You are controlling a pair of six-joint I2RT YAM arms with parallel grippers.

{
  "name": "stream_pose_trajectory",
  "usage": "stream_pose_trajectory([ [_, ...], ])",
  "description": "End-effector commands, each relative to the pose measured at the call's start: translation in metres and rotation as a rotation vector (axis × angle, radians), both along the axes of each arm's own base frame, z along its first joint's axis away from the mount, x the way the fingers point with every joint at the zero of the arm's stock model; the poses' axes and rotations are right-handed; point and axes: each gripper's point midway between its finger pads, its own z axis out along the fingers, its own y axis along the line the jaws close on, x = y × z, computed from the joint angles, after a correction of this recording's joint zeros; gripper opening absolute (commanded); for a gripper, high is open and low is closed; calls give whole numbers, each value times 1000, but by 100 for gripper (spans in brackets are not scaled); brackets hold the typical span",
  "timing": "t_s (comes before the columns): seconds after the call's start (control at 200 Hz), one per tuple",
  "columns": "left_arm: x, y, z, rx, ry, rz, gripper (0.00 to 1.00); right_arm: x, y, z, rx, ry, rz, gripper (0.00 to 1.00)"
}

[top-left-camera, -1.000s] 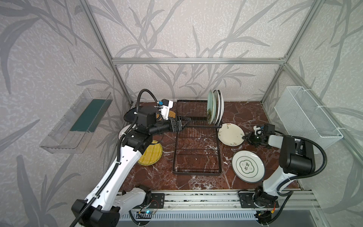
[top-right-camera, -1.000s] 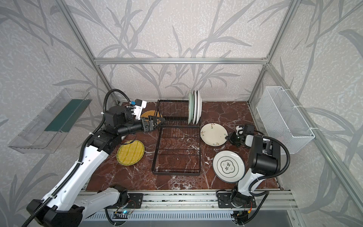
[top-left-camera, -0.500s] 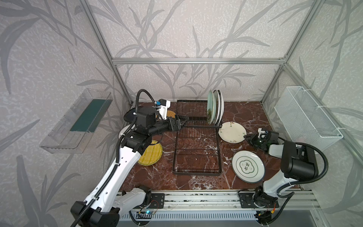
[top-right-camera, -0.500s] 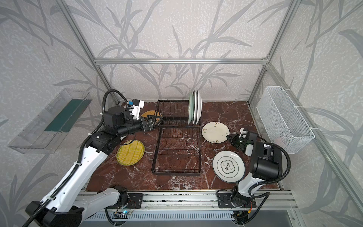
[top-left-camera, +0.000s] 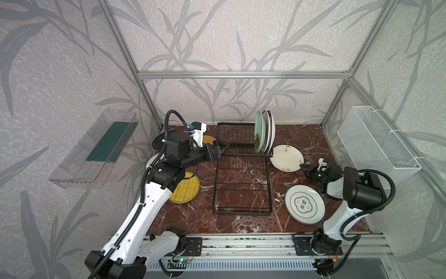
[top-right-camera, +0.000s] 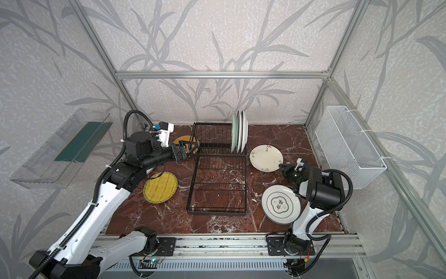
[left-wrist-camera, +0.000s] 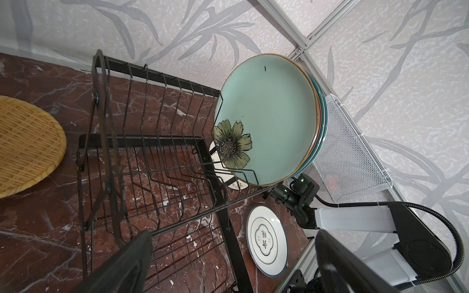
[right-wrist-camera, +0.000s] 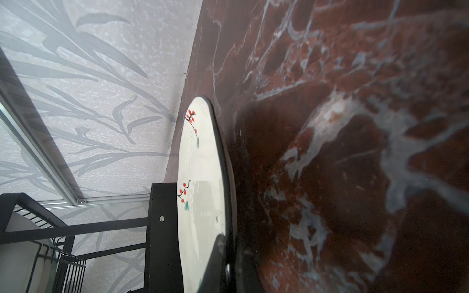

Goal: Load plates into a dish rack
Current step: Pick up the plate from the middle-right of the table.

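Note:
The black dish rack [top-left-camera: 241, 183] stands mid-table, with three plates upright at the right end of its raised part, a pale teal one [left-wrist-camera: 269, 119] foremost. My right gripper [top-left-camera: 304, 168] is shut on the right rim of the cream floral plate [top-left-camera: 286, 158], which lies beside the rack; the wrist view shows that rim between the fingers [right-wrist-camera: 218, 263]. My left gripper [top-left-camera: 220, 147] hovers open at the left end of the raised part, holding nothing. A green-emblem plate [top-left-camera: 304, 204] lies front right. A yellow woven plate [top-left-camera: 185, 190] and an orange woven one [top-left-camera: 208, 139] lie on the left.
A black plate [top-left-camera: 158, 142] and a white plate [top-left-camera: 149, 164] lie partly hidden under my left arm. A white mesh basket [top-left-camera: 376, 142] hangs on the right wall and a clear plastic bin [top-left-camera: 94, 149] on the left wall.
My right gripper has closed a little further on the cream plate's rim, and the plate has shifted slightly toward the back. The right arm's elbow is in about the same place. My left arm has barely moved.

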Motion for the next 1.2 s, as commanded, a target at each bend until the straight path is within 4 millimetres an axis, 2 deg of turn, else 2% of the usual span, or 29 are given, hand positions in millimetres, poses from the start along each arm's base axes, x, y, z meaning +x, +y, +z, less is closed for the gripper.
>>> stream_pose_trajectory([
  [0.0, -1, 6, 8, -7, -22, 31, 99, 10, 2, 42, -9, -175, 43, 0],
  [0.215, 1, 3, 3, 7, -25, 19, 99, 7, 1, 65, 17, -198, 5, 0],
  [0.605, 1, -4, 3, 63, -87, -3, 99, -7, -3, 153, -4, -205, -64, 0],
  [0.735, 0, -8, 9, 79, -123, -20, 99, -12, -3, 184, 20, -213, -84, 0],
  [0.955, -4, -25, 32, 134, -250, -83, 99, -23, -1, 241, 25, -230, -131, 0],
  [1.195, -23, -68, 69, 301, -542, -260, 99, -31, 1, 296, 71, -266, -172, 0],
])
